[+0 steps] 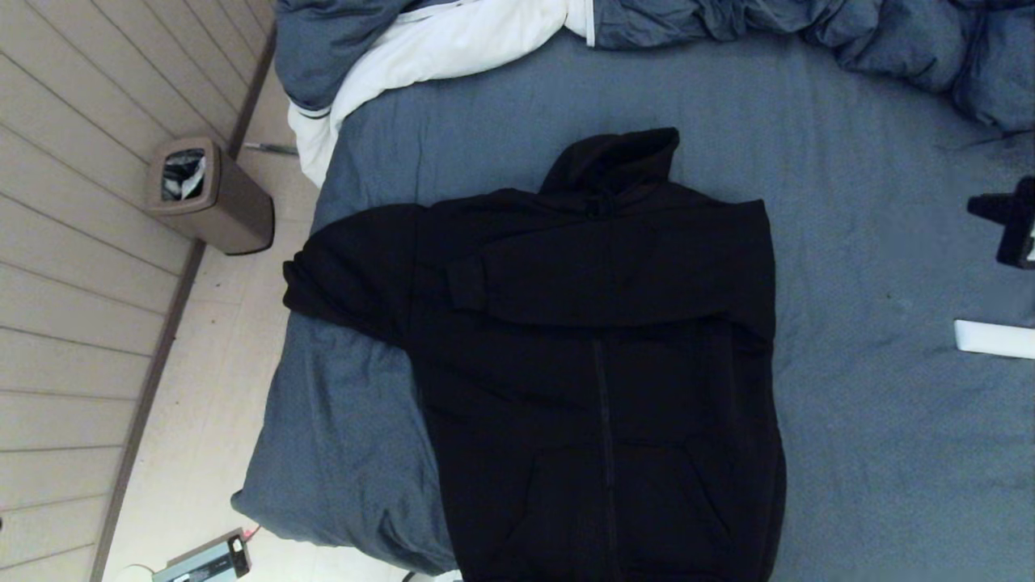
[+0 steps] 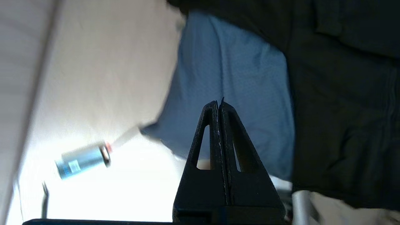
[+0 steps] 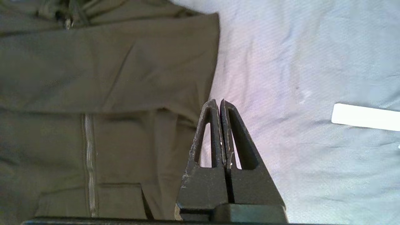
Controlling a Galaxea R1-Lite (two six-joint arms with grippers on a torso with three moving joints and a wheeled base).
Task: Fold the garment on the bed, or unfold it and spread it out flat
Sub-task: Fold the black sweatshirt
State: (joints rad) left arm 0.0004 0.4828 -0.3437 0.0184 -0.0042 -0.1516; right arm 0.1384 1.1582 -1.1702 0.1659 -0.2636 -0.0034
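The black hoodie (image 1: 598, 356) lies front-up on the blue-grey bed (image 1: 873, 420), zipper down its middle, hood toward the duvet. One sleeve is folded across the chest; the other sleeve (image 1: 340, 275) reaches the bed's left edge. Only the tip of my right gripper shows in the head view. My left gripper (image 2: 218, 101) is shut and empty, hovering over bare sheet (image 2: 237, 93) near the bed's corner, beside the hoodie (image 2: 343, 93). My right gripper (image 3: 217, 101) is shut and empty, above the sheet (image 3: 297, 62) just off the hoodie's side edge (image 3: 125, 78).
A navy and white duvet (image 1: 453, 40) is bunched along the bed's far end. A brown waste bin (image 1: 210, 194) stands on the floor at left. A white flat object (image 1: 994, 338) lies at the bed's right. A blue device (image 2: 82, 161) lies on the floor.
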